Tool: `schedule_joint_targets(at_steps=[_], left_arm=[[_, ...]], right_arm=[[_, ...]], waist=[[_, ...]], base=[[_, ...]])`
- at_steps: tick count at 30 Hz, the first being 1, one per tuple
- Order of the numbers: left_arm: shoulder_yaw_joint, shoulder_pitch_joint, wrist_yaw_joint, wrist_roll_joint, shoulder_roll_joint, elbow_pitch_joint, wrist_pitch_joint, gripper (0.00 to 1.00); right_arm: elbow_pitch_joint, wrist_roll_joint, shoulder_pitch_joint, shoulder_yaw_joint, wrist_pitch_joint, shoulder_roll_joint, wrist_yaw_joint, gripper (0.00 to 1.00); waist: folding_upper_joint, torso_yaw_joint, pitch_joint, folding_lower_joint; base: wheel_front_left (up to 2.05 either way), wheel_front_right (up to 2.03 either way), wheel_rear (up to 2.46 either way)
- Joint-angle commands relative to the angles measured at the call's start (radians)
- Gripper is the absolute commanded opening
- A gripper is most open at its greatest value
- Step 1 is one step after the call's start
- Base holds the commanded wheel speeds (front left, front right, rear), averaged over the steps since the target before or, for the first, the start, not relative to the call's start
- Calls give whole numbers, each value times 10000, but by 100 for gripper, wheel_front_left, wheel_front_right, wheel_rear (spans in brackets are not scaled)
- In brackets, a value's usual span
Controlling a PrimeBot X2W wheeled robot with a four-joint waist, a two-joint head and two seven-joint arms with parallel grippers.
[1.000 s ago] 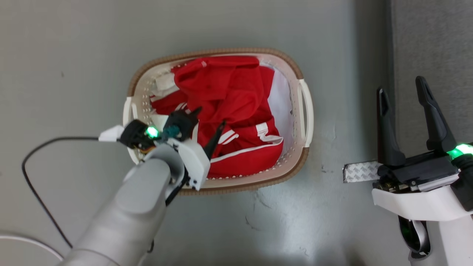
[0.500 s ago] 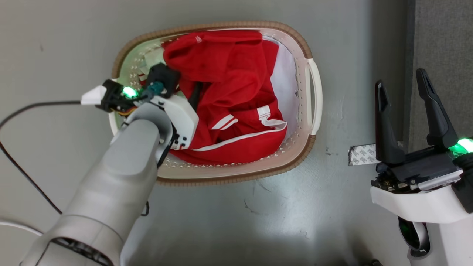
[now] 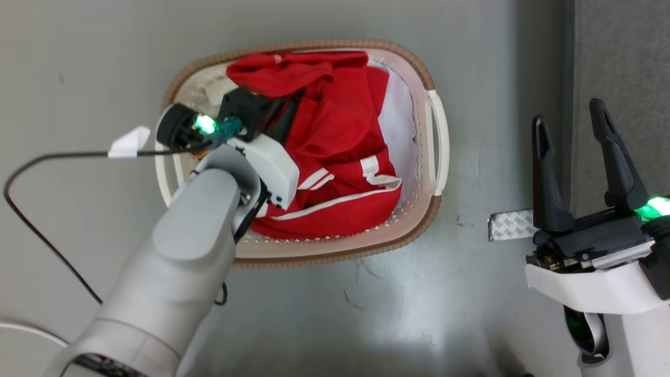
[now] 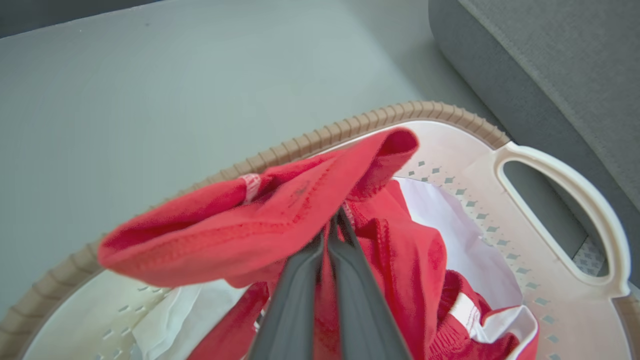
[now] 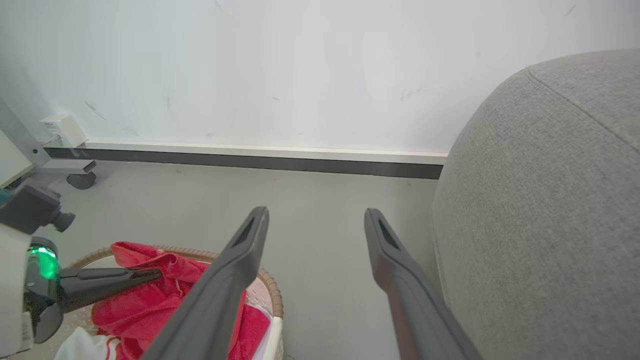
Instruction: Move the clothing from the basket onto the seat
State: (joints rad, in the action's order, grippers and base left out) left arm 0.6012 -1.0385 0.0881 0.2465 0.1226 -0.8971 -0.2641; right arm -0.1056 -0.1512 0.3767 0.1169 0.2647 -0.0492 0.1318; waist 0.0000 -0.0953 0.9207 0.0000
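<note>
The basket [image 3: 335,252], oval and white with a brown rim, stands on the grey floor, holding the red and white clothing [image 3: 340,136]. My left gripper [image 3: 290,108] reaches into its left half. In the left wrist view the left gripper [image 4: 334,221] is shut on a fold of red clothing [image 4: 270,215], still in the basket [image 4: 360,122]. The right gripper [image 3: 569,112] hangs open and empty to the right of the basket, beside the grey seat [image 3: 623,52]. The right wrist view shows the right gripper [image 5: 315,215] open over the floor, with the seat [image 5: 540,200] to its right.
A black cable [image 3: 31,173] runs across the floor to the left arm. A patch of patterned tape [image 3: 510,226] lies on the floor between basket and seat. A white wall with dark skirting [image 5: 250,162] and a wheeled foot [image 5: 80,180] stand beyond the basket.
My left gripper has closed on the red clothing and bunched it up. The head camera shifted slightly. The right gripper has stayed put.
</note>
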Motion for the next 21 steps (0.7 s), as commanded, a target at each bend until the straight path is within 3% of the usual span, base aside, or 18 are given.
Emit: schedule_joint_targets(at_steps=[1, 14, 21], left_arm=[[-119, 289, 43, -45, 68, 190, -4, 0], [-846, 2932, 307, 573, -375, 1965, -5, 0], [-1002, 4372, 359, 812, -554, 2687, -6, 0]], right_arm=[[92, -66, 51, -19, -3, -24, -21, 100], [930, -257, -793, -138, -4, -26, -21, 100], [1551, -616, -1866, 6, -5, -27, -21, 100]], waist=[[0, 66, -275, 0], [0, 571, -3257, 0], [0, 813, -5850, 0]], base=[[0, 0, 0], [0, 0, 0], [0, 0, 0]])
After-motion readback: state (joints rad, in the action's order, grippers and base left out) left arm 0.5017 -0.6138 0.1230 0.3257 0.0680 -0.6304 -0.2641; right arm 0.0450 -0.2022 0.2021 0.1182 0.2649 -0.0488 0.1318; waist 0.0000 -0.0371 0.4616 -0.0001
